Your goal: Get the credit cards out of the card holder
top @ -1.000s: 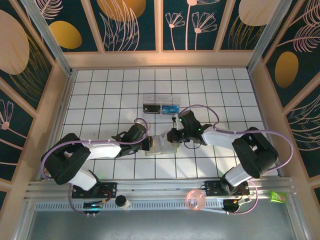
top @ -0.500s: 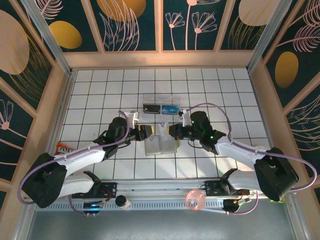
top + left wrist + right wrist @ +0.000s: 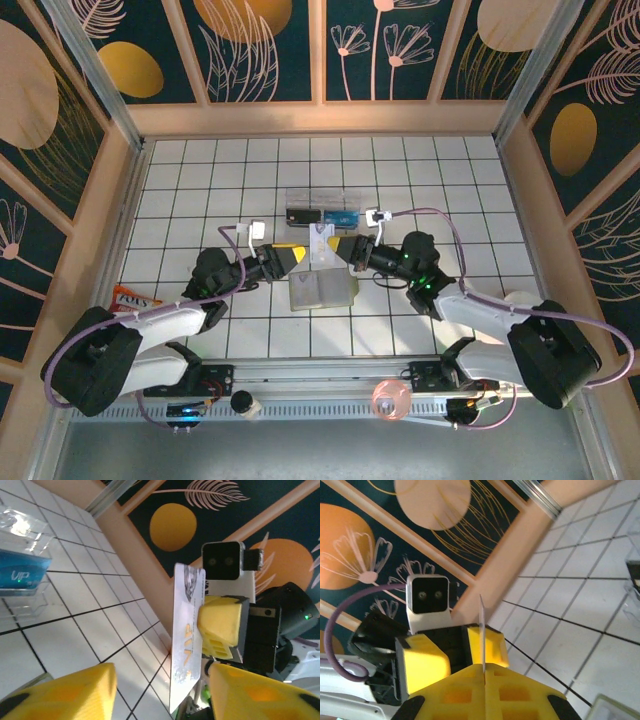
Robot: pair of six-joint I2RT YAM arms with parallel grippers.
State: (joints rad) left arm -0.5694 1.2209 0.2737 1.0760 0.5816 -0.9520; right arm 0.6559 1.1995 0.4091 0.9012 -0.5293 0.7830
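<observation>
A: Status on the card pull?
B: Looks like a handoff point. Left tool [image 3: 292, 258] has its jaws apart and nothing in them. It is lined up on the card [image 3: 187, 640], whose near end sits between its fingers, no contact visible.
A: Who has the card?
B: Right tool [image 3: 346, 248], clenched on it. Card is flat, held in the air over the table [image 3: 200, 170].
A: Holder?
B: Card holder [image 3: 322, 290] lies open on the table just on the near side of both tools, cream inside up, untouched. Can't tell if more cards are inside.
A: Next move?
B: Probably the left tool closes on the card and the right lets go, or the right sets it on a bare tile. Then back to the holder. It looks light, so one tool should pin it.
A: Surroundings?
B: White tiles, dark grid lines. Snack packet [image 3: 133, 297] far left, clear box [image 3: 320, 216] with dark and blue contents just behind the tools. Wooden frame, dark panels [image 3: 260, 50] with gold and pink leaf prints.
</observation>
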